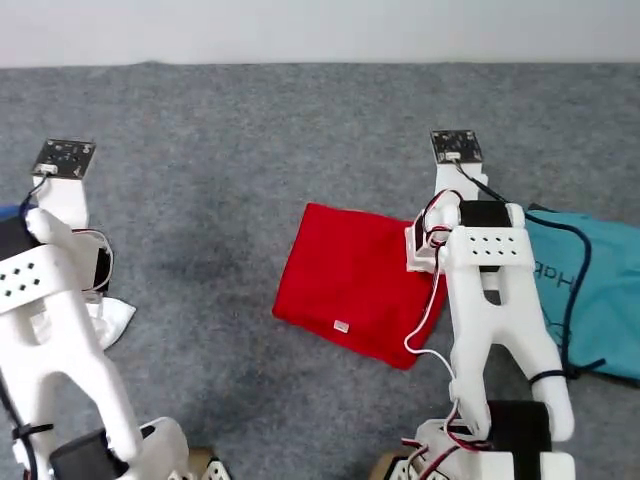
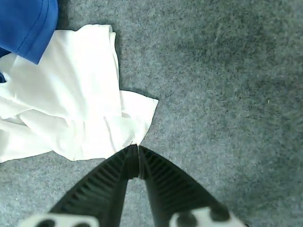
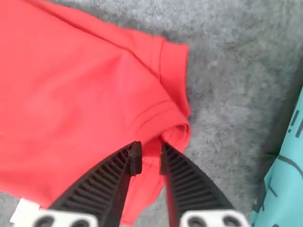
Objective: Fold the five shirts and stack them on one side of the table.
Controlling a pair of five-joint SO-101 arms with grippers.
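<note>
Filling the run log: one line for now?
left gripper: jaws shut, at white shirt | right gripper: jaws part open, at red shirt

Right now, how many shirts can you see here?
4: red shirt in the middle, teal shirt on the right, white shirt on the left, blue shirt overlapping it. Others may be hidden.

gripper [image 2: 138,156]: fingers pressed together, tips at white shirt's edge
white shirt [image 2: 71,109]: crumpled on table [image 2: 227,94]
blue shirt [image 2: 26,23]: overlapping the white shirt
</note>
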